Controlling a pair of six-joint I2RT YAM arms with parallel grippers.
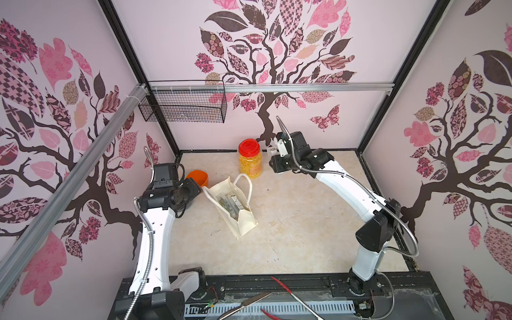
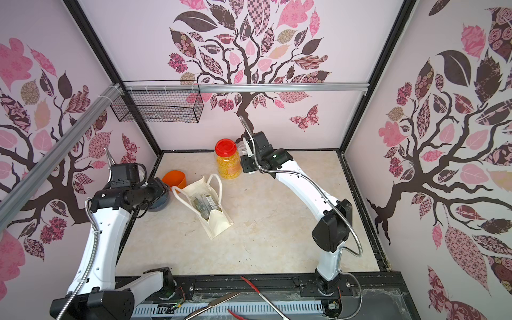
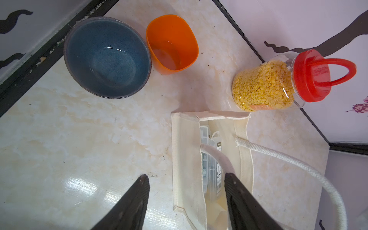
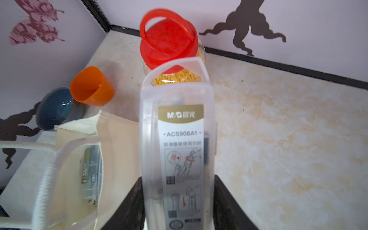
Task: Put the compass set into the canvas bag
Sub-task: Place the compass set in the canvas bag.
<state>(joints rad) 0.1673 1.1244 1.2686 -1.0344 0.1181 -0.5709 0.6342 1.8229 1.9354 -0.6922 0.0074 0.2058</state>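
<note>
Your left gripper (image 3: 186, 175): fingers apart, empty, over rim of canvas bag (image 3: 185, 149); cases (image 1: 231, 205) inside half hidden. Your right gripper (image 4: 177, 179): clamped on compass set (image 4: 179, 129), lower end cut off, beside red-lidded jar (image 4: 167, 39). Marbled tabletop (image 4: 278, 129); tree-decal walls (image 4: 308, 20) beyond.

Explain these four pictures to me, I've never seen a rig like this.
This is a two-armed robot at a marble-patterned table. Two pictures look down on the whole scene from one overhead camera head; the other two come from a camera on each wrist, looking past its end effector, a two-fingered clamp. On the table are a cream canvas bag with white rope handles, a clear jar of yellow grains with a red lid, an orange plastic cup and a dark blue ceramic bowl. The right end effector is shut on a clear plastic compass-set case near the jar. The left end effector is open and empty at the bag's mouth. Similar cases already lie inside the bag.
</note>
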